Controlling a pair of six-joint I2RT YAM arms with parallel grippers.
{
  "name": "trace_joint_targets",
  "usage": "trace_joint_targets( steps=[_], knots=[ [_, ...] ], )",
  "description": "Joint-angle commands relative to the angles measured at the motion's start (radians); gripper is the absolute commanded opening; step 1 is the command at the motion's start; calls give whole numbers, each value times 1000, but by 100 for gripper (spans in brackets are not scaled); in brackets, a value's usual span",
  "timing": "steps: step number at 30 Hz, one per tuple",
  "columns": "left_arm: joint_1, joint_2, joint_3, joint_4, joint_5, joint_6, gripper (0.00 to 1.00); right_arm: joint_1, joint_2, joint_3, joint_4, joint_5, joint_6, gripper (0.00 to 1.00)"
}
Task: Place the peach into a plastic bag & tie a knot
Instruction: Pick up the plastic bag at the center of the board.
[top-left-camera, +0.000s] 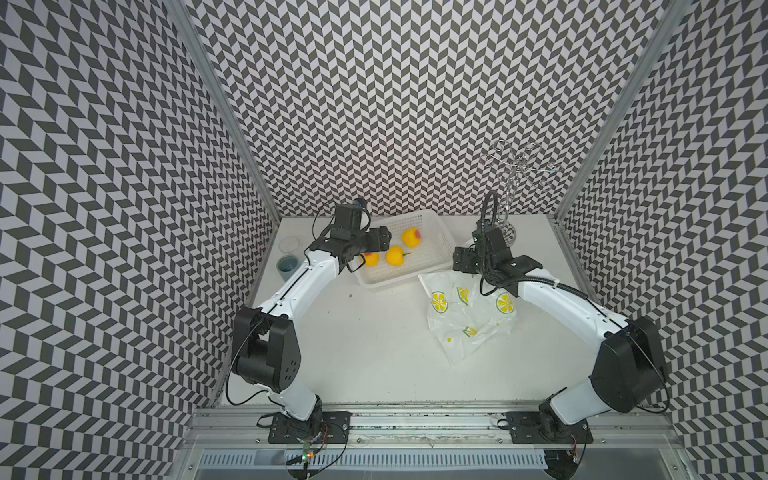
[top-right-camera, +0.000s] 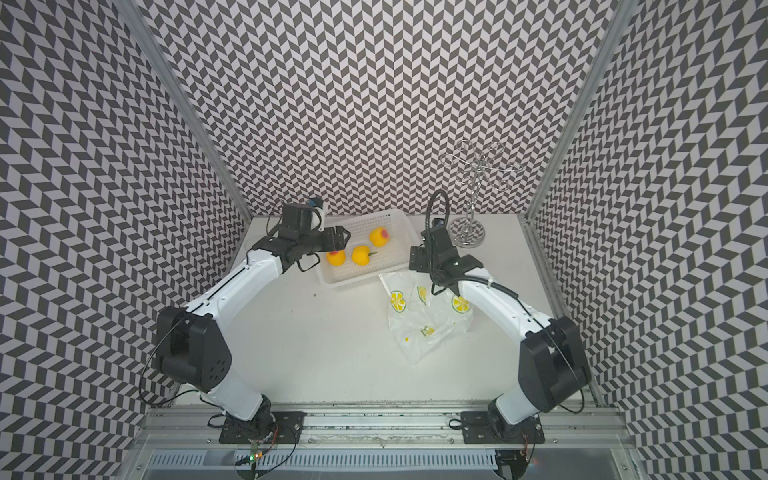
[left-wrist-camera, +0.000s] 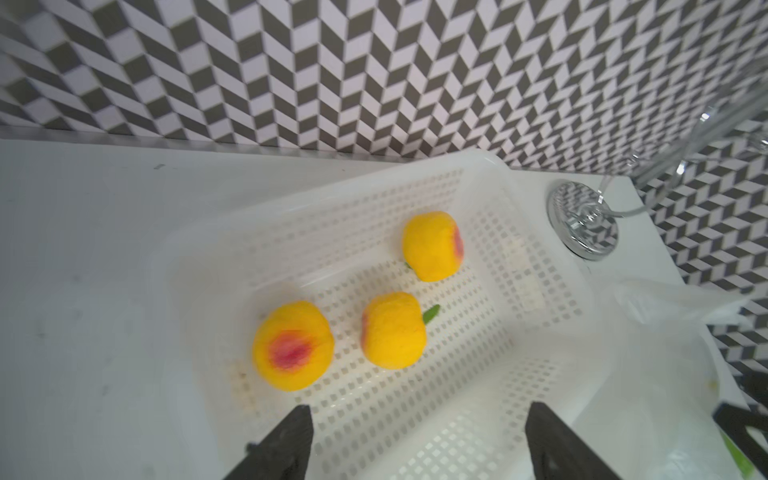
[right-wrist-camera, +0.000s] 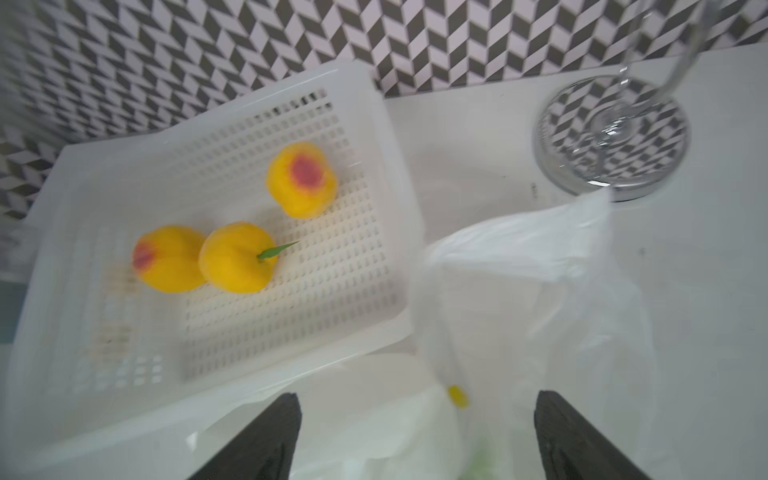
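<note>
White basket (top-left-camera: 415, 219) sits between cup and chrome stand (top-right-camera: 466, 233)

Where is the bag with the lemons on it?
In a top view, the plastic bag lies crumpled on the table on the robot's right side, right beside the white basket, partly under the right arm.

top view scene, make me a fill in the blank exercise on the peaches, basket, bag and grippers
The white basket holds ___ peaches.
The plastic bag is printed with ___ slices.
The left gripper and right gripper both stand ___, holding nothing.
Missing words: three; lemon; open.
</note>
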Motion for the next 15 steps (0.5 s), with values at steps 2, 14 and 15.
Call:
trace_joint_targets(
  steps=[2,14,15],
  knots=[
    [-63,-22,13,-12,100,-6,83,-69,-48,85,-92,118,-25,93],
    [-101,32,146,-70,236,44,76,-89,138,186,-73,-220,46,89],
    [-102,33,152,-75,237,48,76,-89,141,172,-33,-237,71,89]
  ],
)
